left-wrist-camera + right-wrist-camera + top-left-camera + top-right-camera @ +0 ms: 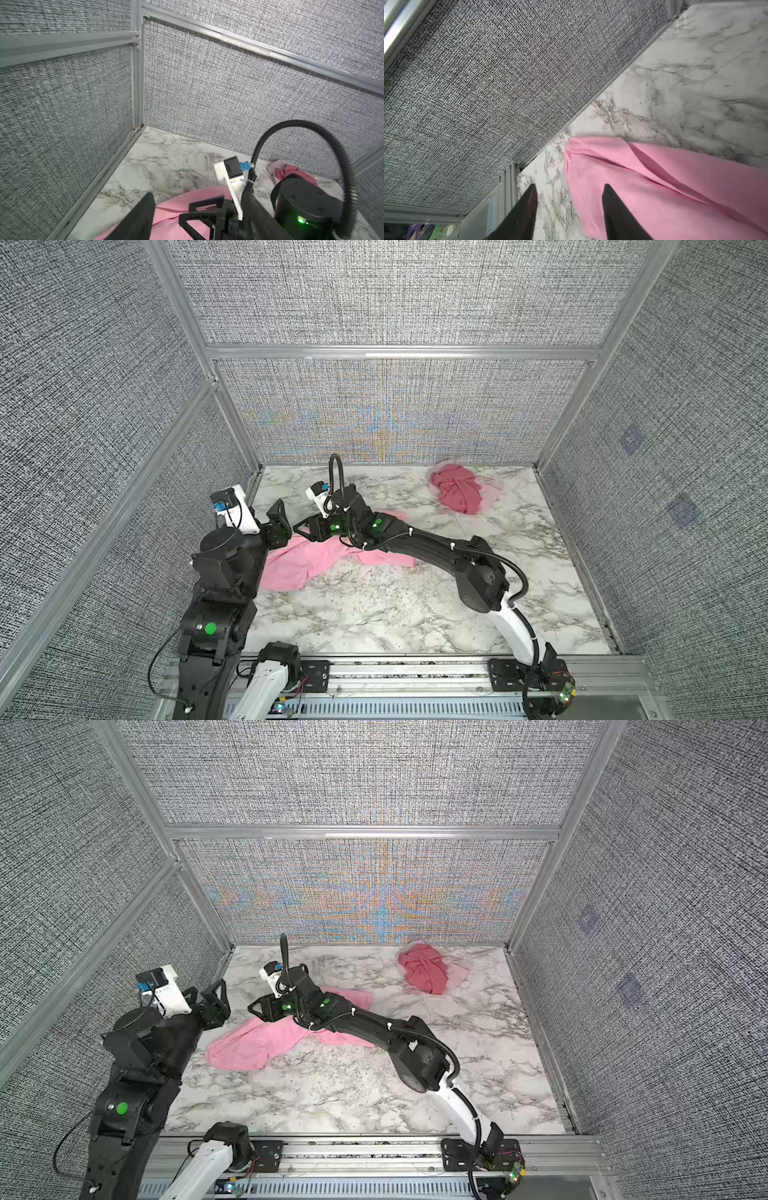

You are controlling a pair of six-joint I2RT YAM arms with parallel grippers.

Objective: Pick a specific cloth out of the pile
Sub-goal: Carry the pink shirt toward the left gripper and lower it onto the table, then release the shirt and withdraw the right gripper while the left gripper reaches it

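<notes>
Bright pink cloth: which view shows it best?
Both top views: the cloth shows nearly whole, its middle hidden under the right arm. Right wrist view: one end, close up. Left wrist view: a patch, partly blocked.

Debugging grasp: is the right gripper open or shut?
Open. Right gripper fingers apart; white marble tabletop shows between, bright pink soft cloth ungripped.

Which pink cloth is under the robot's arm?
The bright pink cloth, spread out at the left; the darker rose cloth sits bunched by the back wall.
</notes>
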